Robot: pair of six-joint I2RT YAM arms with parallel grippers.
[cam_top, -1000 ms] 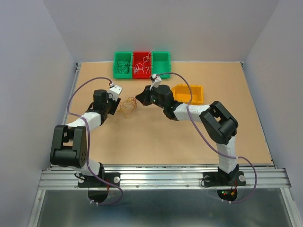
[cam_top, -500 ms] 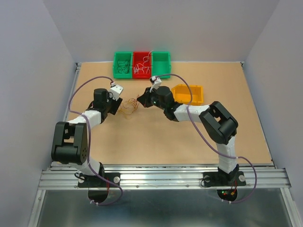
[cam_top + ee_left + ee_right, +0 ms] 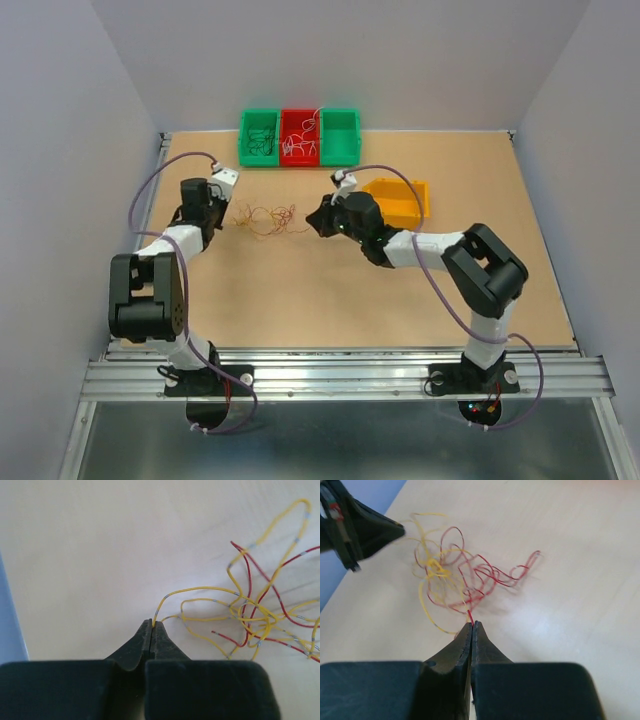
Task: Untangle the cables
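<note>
The cables [image 3: 266, 217] are a small tangle of thin yellow and red wires, stretched out on the tabletop between my two grippers. My left gripper [image 3: 229, 216] sits at the tangle's left end. In the left wrist view it [image 3: 153, 624] is shut on a yellow wire [image 3: 200, 589] that loops off to the right into the tangle [image 3: 260, 620]. My right gripper [image 3: 313, 222] sits at the right end. In the right wrist view it [image 3: 472, 625] is shut on the end of a red wire [image 3: 470, 614] that leads into the tangle [image 3: 455, 577].
A row of three bins stands at the back edge: a green bin [image 3: 258, 138], a red bin [image 3: 300, 138] and another green bin [image 3: 341, 136], the first two holding loose wires. An orange bin [image 3: 402, 198] lies just behind my right arm. The left gripper [image 3: 362, 527] shows in the right wrist view.
My left gripper has shut on the yellow wire and pulled left. The right gripper has drawn right and nearer with the red wire. The tangle is now spread wider.
</note>
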